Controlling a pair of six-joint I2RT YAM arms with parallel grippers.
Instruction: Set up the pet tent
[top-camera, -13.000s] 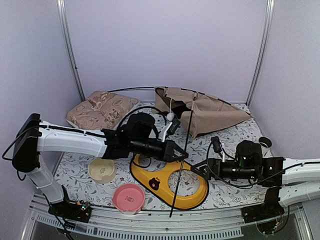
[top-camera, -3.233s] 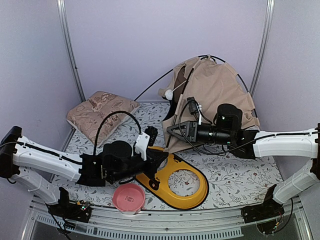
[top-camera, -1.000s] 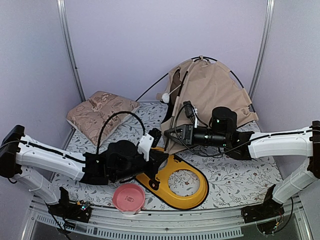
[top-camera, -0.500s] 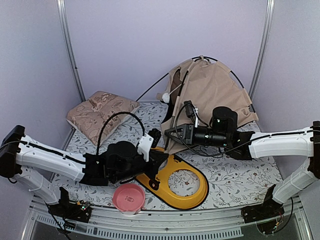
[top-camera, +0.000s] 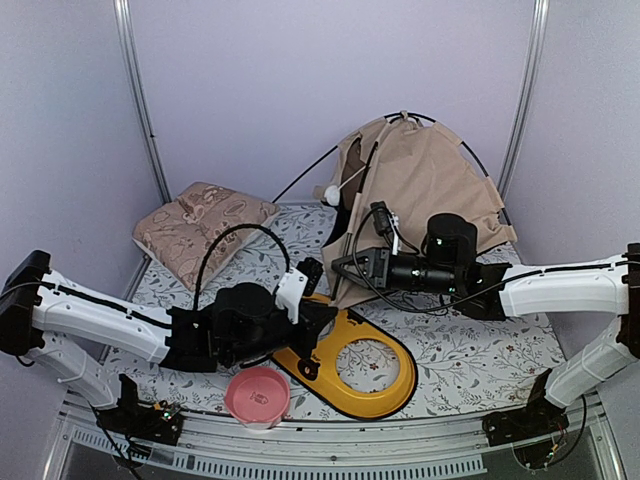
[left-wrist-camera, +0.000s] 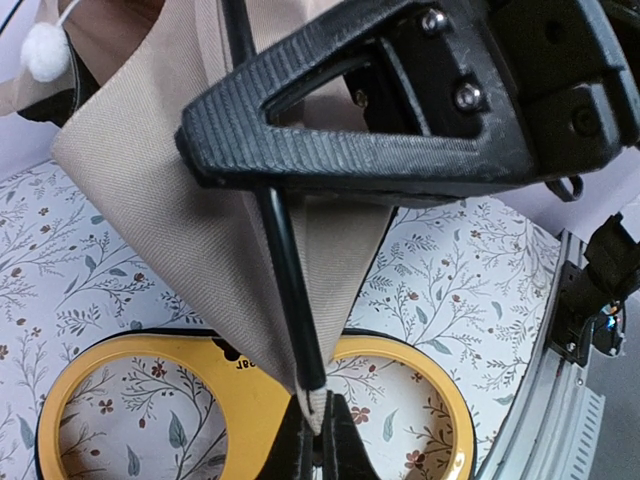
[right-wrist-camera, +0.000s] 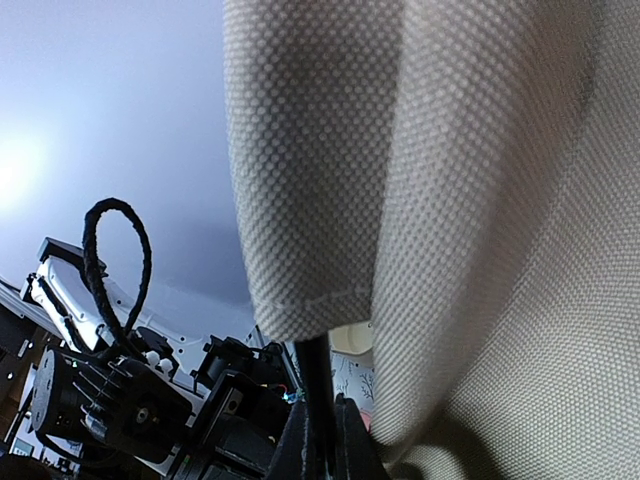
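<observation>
The beige pet tent (top-camera: 435, 185) stands half raised at the back right, black poles arching over it and a white pom-pom (top-camera: 331, 194) hanging at its doorway. My left gripper (top-camera: 322, 311) is low over the yellow stand and shut on the tent's front corner tab (left-wrist-camera: 314, 412), where a black pole (left-wrist-camera: 285, 270) ends. My right gripper (top-camera: 338, 263) is just above it, shut on the same black pole (right-wrist-camera: 315, 385) below the fabric sleeve (right-wrist-camera: 310, 180). In the left wrist view the right gripper's fingers (left-wrist-camera: 330, 150) fill the upper frame.
A yellow two-ring bowl stand (top-camera: 385, 385) lies on the floral mat under the left gripper. A pink bowl (top-camera: 257, 393) sits at the near edge. A floral pillow (top-camera: 200, 225) lies at the back left. Metal frame posts (top-camera: 140, 100) flank the back wall.
Since the earliest frame the tent has risen from lying flat to half standing. Over the last second my right gripper shifted slightly; both grips are unchanged.
</observation>
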